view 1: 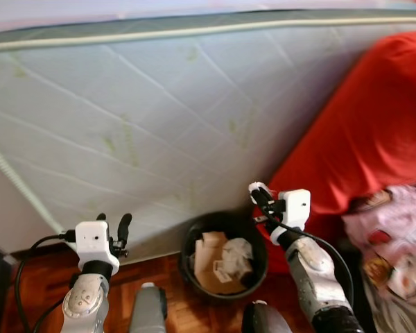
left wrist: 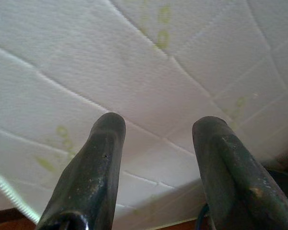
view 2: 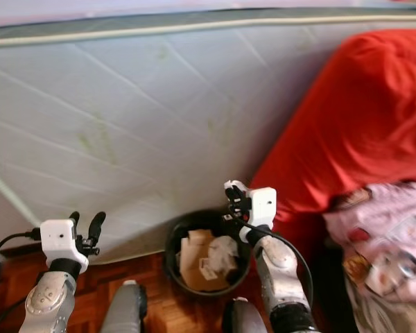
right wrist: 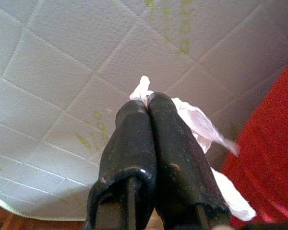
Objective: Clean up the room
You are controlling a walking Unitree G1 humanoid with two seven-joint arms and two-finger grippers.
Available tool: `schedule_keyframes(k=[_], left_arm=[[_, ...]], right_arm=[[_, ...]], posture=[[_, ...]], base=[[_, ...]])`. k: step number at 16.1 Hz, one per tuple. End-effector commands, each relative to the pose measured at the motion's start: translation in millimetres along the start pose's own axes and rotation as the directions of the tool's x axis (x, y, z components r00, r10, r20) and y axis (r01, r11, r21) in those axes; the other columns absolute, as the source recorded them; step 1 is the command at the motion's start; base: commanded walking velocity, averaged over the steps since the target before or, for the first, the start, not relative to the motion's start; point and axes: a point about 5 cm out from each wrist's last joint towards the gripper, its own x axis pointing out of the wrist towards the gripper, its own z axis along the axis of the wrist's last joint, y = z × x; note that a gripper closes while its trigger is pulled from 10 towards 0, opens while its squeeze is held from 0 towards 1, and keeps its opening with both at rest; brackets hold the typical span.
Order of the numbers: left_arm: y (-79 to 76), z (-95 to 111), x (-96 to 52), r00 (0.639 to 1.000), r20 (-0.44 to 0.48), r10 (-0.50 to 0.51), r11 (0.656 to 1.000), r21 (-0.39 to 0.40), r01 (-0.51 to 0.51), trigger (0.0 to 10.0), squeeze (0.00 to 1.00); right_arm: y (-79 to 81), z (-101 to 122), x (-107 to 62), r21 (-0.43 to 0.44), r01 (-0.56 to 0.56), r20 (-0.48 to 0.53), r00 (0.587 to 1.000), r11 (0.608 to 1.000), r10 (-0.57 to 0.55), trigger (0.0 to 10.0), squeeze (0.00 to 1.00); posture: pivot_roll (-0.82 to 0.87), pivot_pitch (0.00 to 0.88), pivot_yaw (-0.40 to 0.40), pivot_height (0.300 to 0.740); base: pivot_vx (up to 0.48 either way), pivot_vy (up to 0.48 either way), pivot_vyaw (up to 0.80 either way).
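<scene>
Bedroom corner: quilted white mattress (view 1: 159, 104) stood on its side fills 12 o'clock, red cloth (view 1: 374, 132) draped at 2 o'clock, wood floor (view 1: 45, 277) along the bottom, pink patterned bundle (view 1: 395, 243) at 4 o'clock.

Progress: black bin (view 1: 191, 239) at 6 o'clock, against the mattress foot, already holds cardboard scraps (view 1: 209, 260) and crumpled paper (view 1: 237, 253), so I judge some of the clean-up done. Left over: the piece I'm carrying, and probably the pink bundle, though I can't tell if that counts as trash.

My right gripper (view 1: 258, 198) sits near centre frame, fingers pressed together on a thin white tissue scrap (right wrist: 201, 125); in the right wrist view the scrap spills out from behind and past the closed fingertips (right wrist: 149, 103). The scrap hangs just above the bin's rim on its 2 o'clock side, near but not over the middle of the opening. I'd judge a short shift toward 8 o'clock is wanted before letting go.

My left gripper (view 1: 114, 225) is at 8 o'clock, fingers spread well apart, holding nothing, pointed at the mattress, well apart from the bin.
</scene>
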Motion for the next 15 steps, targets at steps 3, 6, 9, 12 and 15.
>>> schedule_keyframes(k=[3,6,9,12,15], left_arm=[[2.6,2,0.5,1.0,-0.002,0.0,1.0,-0.014,0.0,10.0,0.0],[3.9,3,-0.8,1.0,-0.002,-0.001,1.0,-0.013,0.001,10.0,0.0],[2.6,2,-1.3,1.0,-0.002,0.001,1.0,-0.016,-0.001,10.0,0.0],[0.5,1,-1.7,1.0,-0.002,0.002,1.0,-0.02,-0.002,10.0,0.0],[0.4,3,-1.1,1.0,0.005,0.009,1.0,-0.024,-0.009,10.0,0.0]], right_arm=[[7.1,7,5.6,-0.008,-0.026,0.016,1.0,1.0,0.026,10.0,0.0],[7.8,21,9.0,-0.023,-0.034,0.039,0.999,0.999,0.035,10.0,0.0],[10.2,21,7.4,-0.04,-0.06,0.033,0.998,0.997,0.061,10.0,0.0],[12.1,23,8.4,-0.039,-0.063,0.036,0.997,0.997,0.064,10.0,0.0],[17.2,27,13.7,-0.042,-0.082,0.036,0.996,0.996,0.084,10.0,0.0]], posture=[[0.13,0.139,-0.075,0.628],[0.12,0.14,-0.086,0.628],[0.12,0.136,-0.09,0.608],[0.14,0.136,-0.095,0.608],[0.14,0.137,-0.099,0.608]], base=[[0.0,0.0,0.0],[0.0,0.0,0.0],[0.0,0.0,0.0],[0.0,0.0,0.0],[0.0,0.0,0.0]])
